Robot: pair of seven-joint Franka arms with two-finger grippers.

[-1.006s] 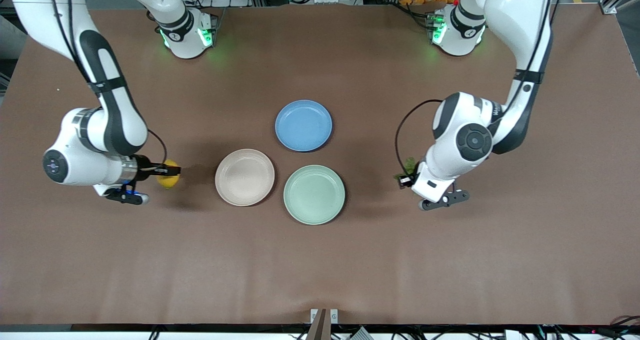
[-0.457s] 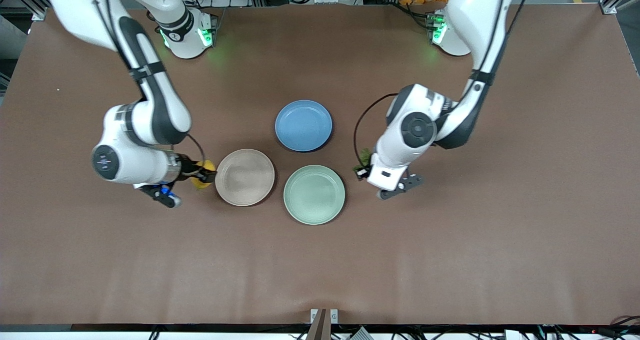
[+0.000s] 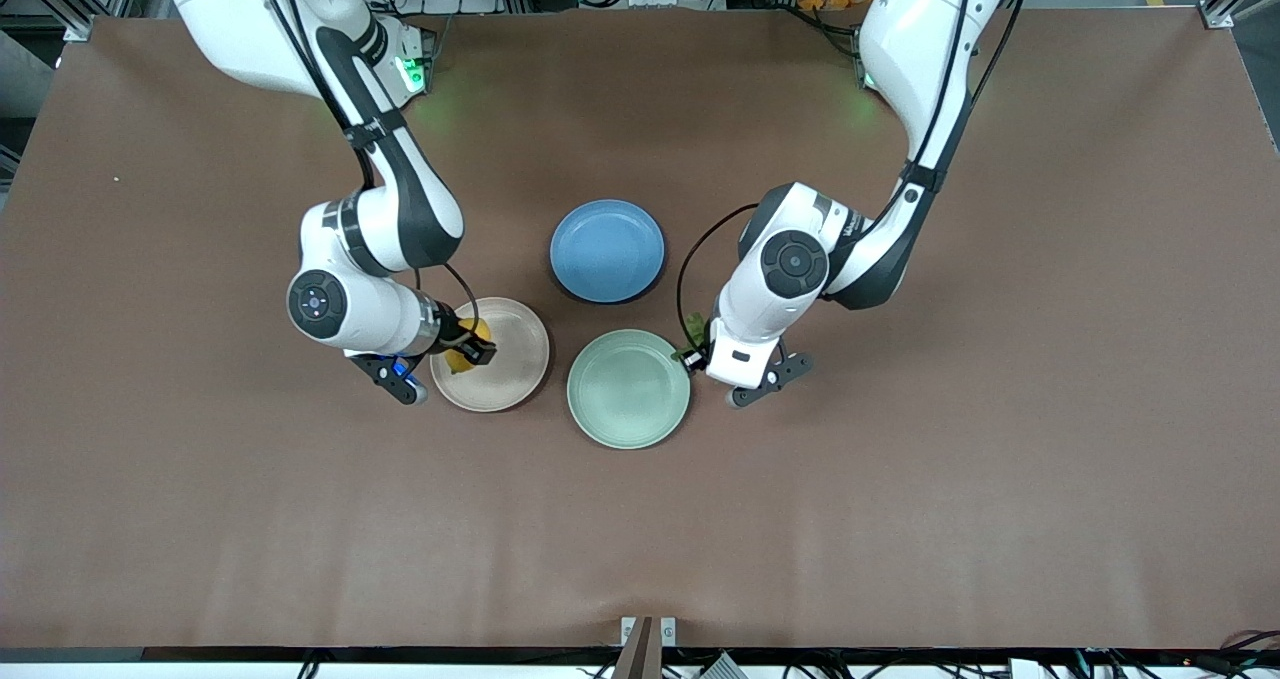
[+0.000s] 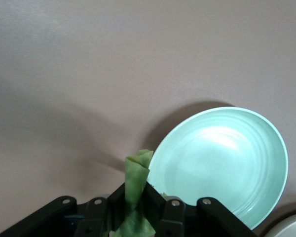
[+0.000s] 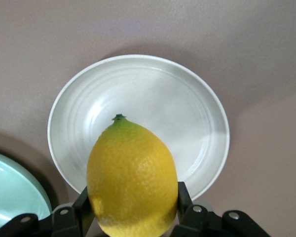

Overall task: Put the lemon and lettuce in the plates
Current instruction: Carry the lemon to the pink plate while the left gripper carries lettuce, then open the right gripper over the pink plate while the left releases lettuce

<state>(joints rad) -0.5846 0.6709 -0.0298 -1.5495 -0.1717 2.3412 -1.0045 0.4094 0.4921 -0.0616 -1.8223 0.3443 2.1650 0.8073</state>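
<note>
My right gripper (image 3: 472, 345) is shut on the yellow lemon (image 3: 462, 352) and holds it over the edge of the beige-pink plate (image 3: 510, 359). In the right wrist view the lemon (image 5: 132, 177) sits between the jaws with that plate (image 5: 138, 89) below it. My left gripper (image 3: 694, 352) is shut on the green lettuce (image 3: 691, 324), of which only a bit shows, beside the rim of the mint green plate (image 3: 628, 389). In the left wrist view the lettuce (image 4: 134, 197) hangs folded between the jaws, next to the mint plate (image 4: 222, 168).
A blue plate (image 3: 607, 250) lies farther from the front camera than the two other plates, between both arms. The brown table (image 3: 640, 519) runs wide toward the front camera.
Both arms have moved in toward the middle. The right gripper carried the lemon from the bare table to over the beige-pink plate's edge. The left gripper carried the lettuce up to the mint plate's rim.
</note>
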